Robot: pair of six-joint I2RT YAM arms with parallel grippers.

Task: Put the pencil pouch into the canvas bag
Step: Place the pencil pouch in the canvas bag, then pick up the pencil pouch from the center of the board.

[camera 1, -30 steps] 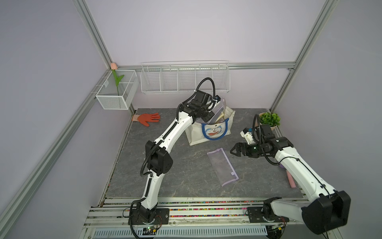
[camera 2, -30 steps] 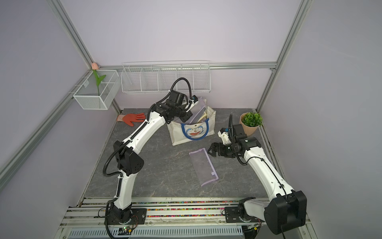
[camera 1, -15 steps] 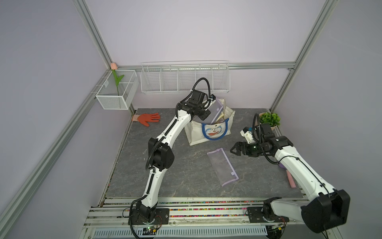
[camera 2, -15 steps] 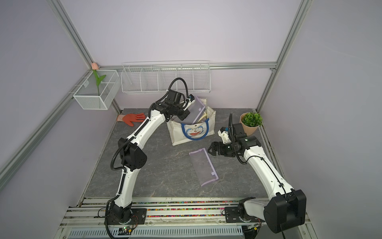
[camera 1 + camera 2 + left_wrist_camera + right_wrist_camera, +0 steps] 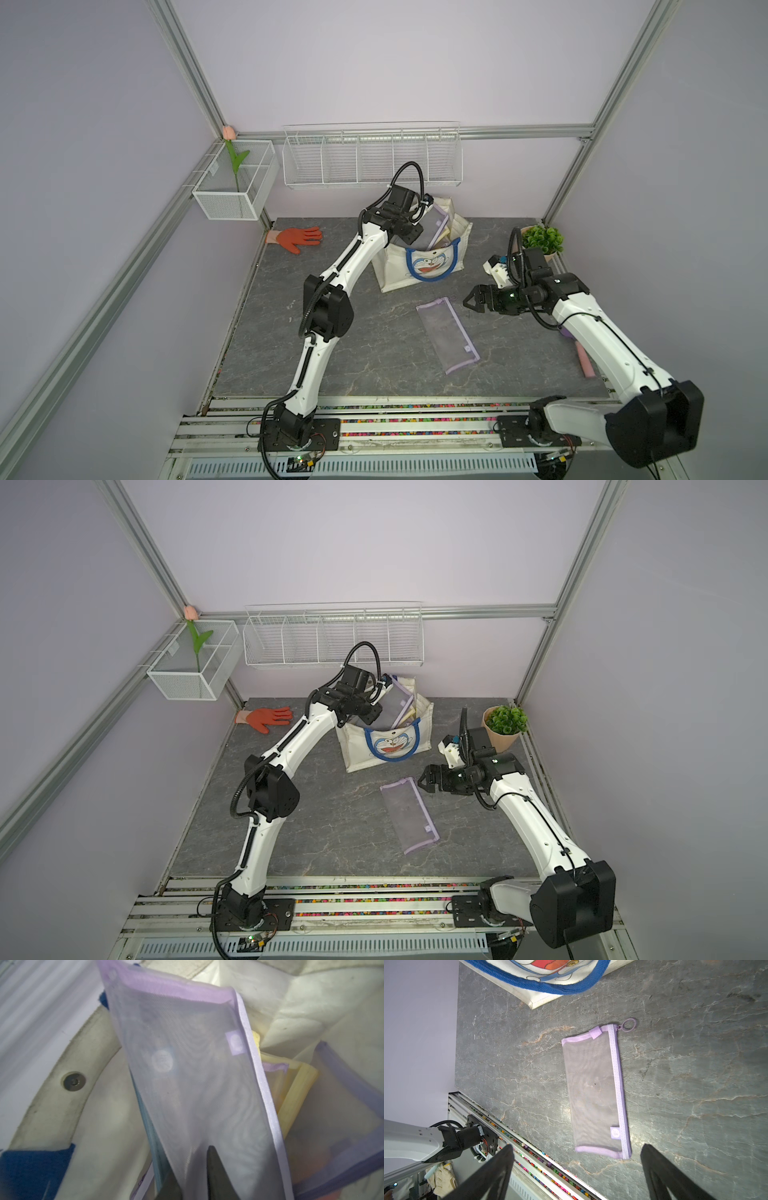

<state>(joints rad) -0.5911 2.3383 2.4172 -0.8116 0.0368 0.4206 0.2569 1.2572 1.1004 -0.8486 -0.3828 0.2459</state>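
Tilted in the mouth of the canvas bag (image 5: 390,274), a purple pencil pouch (image 5: 434,226) between the fingers of the left gripper (image 5: 193,1163), grip impossible to tell; flat on the desk (image 5: 353,353), a second pouch (image 5: 449,334) near the wide-open right gripper (image 5: 468,300).

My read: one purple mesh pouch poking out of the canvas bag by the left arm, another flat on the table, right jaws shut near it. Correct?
Wrong on the jaws: the right gripper has them wide open, not shut; the right wrist view shows it. The first pouch pokes out of the canvas bag by the left arm; the second pouch lies flat on the table.
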